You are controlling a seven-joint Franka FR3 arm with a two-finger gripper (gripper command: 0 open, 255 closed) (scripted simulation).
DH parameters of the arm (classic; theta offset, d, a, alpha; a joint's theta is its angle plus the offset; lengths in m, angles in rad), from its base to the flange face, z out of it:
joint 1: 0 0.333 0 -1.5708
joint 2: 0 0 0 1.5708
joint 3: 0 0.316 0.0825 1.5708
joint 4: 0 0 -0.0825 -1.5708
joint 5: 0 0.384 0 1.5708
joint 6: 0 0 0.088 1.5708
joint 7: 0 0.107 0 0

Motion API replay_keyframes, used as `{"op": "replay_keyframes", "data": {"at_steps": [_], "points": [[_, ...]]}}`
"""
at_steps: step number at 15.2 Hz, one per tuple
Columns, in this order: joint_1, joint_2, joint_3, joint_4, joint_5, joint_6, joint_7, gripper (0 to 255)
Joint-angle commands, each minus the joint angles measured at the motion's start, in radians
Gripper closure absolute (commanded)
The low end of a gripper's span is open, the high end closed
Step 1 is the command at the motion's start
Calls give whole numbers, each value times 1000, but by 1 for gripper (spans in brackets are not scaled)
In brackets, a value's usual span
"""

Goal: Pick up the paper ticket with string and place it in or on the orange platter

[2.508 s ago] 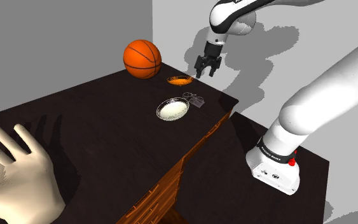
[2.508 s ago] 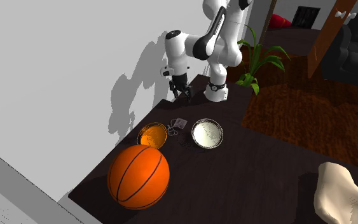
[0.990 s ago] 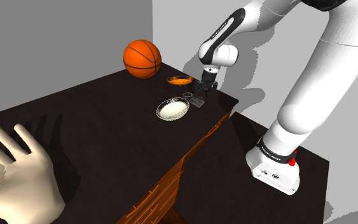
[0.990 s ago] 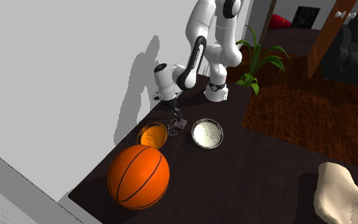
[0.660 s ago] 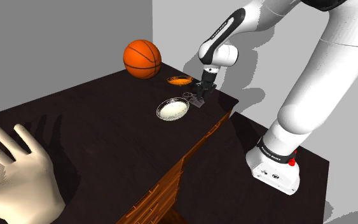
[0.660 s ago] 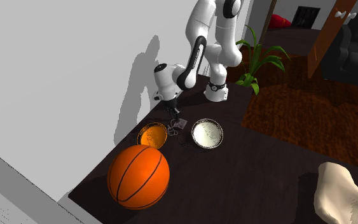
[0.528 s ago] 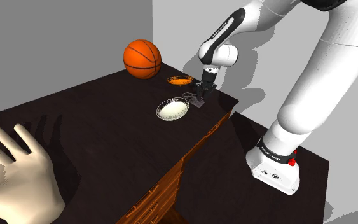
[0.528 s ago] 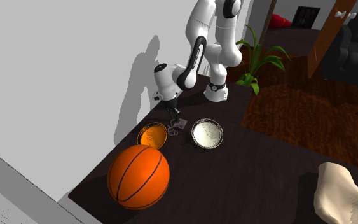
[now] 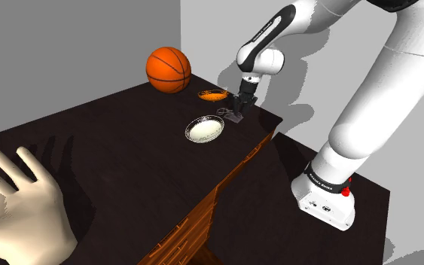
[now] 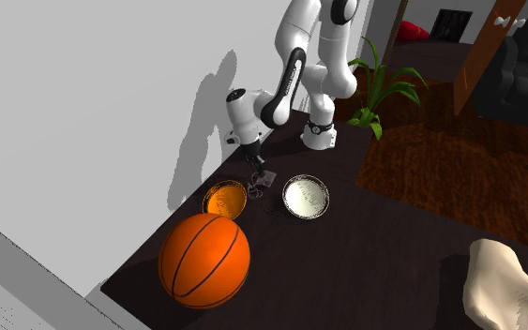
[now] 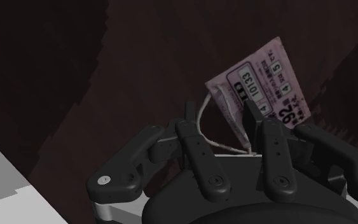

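Observation:
A pale pink paper ticket with black printed numbers and a thin white string hangs tilted just past my gripper, whose black fingers are shut on its lower edge and string. In the shoulder view the gripper stands upright over the dark table's far corner with the ticket at its tips, just above the tabletop. The small orange platter lies a short way beyond it, toward the wall. In the second exterior view the platter is to the left of the gripper and the ticket.
A white bowl with a patterned rim sits close beside the ticket. A basketball rests behind the platter near the wall. A large pale hand model lies at the table's near end. The table edge drops off near the gripper.
The gripper came down onto the ticket and shut on it about a second ago. Since then it has risen slightly, taking the ticket with it.

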Motion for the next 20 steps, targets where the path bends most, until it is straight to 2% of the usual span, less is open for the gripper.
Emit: {"op": "replay_keyframes", "data": {"at_steps": [1, 20], "points": [[1, -23, -2, 0, -13, -21, 14, 255], [-9, -217, -7, 63, -113, -264, 117, 255]]}}
